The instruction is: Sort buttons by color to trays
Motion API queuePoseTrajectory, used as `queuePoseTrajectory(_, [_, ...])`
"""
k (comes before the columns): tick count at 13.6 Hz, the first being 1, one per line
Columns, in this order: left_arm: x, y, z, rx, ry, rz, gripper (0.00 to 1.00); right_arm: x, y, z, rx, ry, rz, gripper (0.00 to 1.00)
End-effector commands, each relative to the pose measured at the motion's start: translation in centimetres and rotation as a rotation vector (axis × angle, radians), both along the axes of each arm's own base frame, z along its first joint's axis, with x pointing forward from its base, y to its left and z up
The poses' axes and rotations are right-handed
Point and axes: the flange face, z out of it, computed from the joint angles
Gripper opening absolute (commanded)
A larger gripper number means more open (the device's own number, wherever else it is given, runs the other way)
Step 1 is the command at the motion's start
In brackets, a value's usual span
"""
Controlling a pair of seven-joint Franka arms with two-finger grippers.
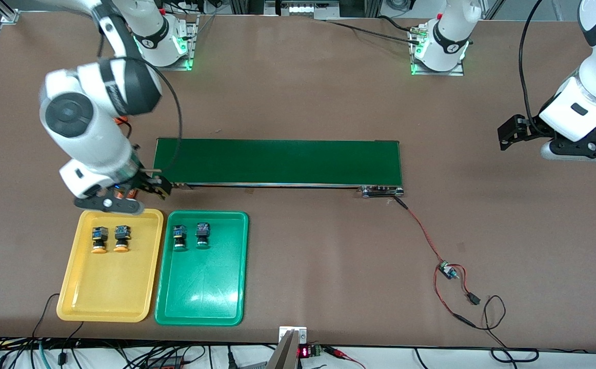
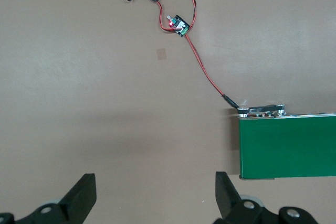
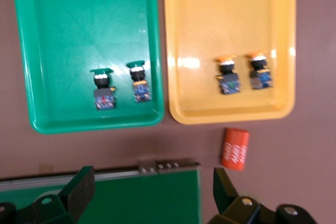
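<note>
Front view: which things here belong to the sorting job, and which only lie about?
Job:
- orange buttons, in yellow tray
- green buttons, in green tray

Lying about:
- conveyor belt
- orange cylinder, between yellow tray and belt
- wired board

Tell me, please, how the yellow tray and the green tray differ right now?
The yellow tray holds two orange-capped buttons; the green tray holds two green-capped buttons. The yellow tray lies toward the right arm's end of the table, with the green tray beside it toward the left arm's end. Both are shallow, same-sized, and hold their buttons at the end near the conveyor.
</note>
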Motion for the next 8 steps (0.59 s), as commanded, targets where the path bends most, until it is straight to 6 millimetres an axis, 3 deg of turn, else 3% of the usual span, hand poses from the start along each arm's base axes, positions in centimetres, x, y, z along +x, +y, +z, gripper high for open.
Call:
queuePoseTrajectory(1, [0.0,-0.2,0.7,0.003,0.002,0.0,1.0,-2.8,-4.5,4.0,0.027,0.047,-0.003,1.0])
queuePoseTrajectory(5, [0.0,-0.2,0.7,0.003,0.002,0.0,1.0,-5.6,-7.8,8.4,0.025,0.073,-0.028,1.0])
queuePoseTrajectory(8, [0.0,-0.2,0.7,0.003,0.002,0.0,1.0,-7.2,-10.9,9.7,0.109,0.063,-0.098,1.0])
